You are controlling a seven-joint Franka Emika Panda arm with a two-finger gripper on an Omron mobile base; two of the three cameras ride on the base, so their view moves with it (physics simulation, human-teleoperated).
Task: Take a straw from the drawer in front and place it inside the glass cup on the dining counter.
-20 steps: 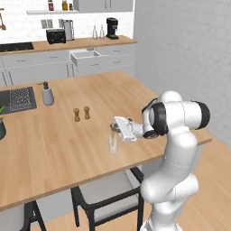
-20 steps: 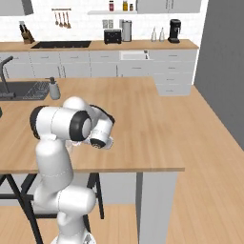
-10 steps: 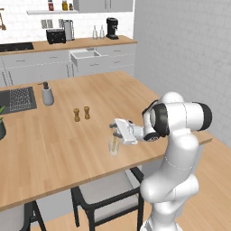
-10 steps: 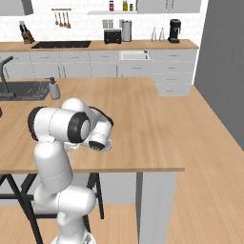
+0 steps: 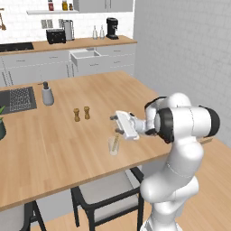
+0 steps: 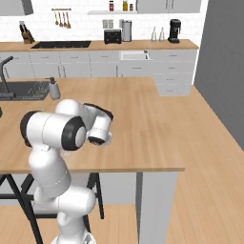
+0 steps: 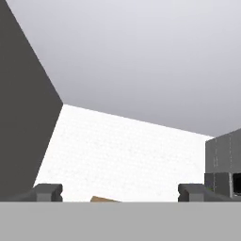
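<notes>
- The straw (image 5: 116,141) stood inside the glass cup (image 5: 113,146), so the job looked nearly finished.
- The glass cup sat on the dining counter (image 5: 54,135), near its front edge.
- The gripper (image 5: 118,124) hung just above the cup, its fingers (image 7: 47,192) wide apart and holding nothing.
- Next, I think the arm only needed to lift away.
</notes>
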